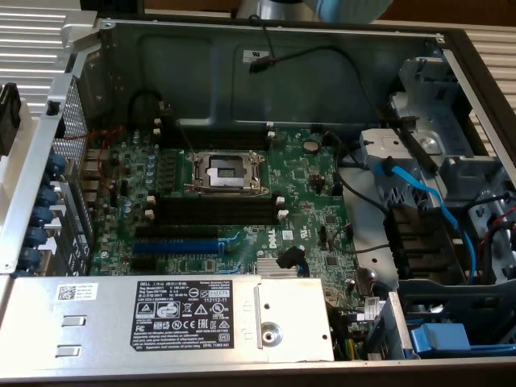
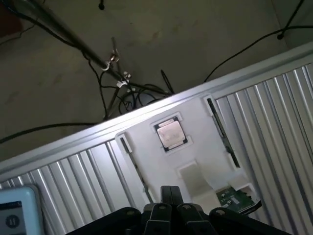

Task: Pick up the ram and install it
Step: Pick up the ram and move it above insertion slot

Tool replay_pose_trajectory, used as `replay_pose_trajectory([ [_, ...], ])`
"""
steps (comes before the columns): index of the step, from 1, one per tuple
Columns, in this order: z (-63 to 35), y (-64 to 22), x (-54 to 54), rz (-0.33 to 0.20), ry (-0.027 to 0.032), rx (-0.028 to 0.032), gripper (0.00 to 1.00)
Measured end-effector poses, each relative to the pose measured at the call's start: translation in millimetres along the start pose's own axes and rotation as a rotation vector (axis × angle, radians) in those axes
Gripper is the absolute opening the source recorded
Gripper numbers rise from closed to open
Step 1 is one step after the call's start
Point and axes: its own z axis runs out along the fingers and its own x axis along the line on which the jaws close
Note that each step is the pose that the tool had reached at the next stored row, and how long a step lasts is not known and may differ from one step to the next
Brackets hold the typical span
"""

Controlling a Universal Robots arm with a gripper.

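In the exterior view the motherboard (image 1: 314, 218) lies in the open case (image 1: 201, 64), its black slots (image 1: 214, 211) just beside the socket (image 1: 226, 171). In the wrist view the gripper (image 2: 169, 195), fingers pressed together on nothing, hangs over a white tray (image 2: 195, 117). There the ram (image 2: 223, 133) stands on edge in a groove, with a chip (image 2: 169, 133) between it and a second stick (image 2: 133, 164).

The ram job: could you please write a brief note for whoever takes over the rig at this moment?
Gripper: jaws look shut, holding nothing, facing the white tray.
Ram: apparently the thin dark stick on edge in a tray groove, untouched; a second stick like it sits on the other side of the CPU chip.
Done: nothing yet; the black memory slots on the motherboard look empty.
Left: pick up the ram and install it.
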Motion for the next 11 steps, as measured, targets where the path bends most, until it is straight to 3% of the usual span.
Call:
replay_pose_trajectory([
  [11,0.0,0.0,0.0,-0.200,-0.0073,-0.0029,0.10],
])
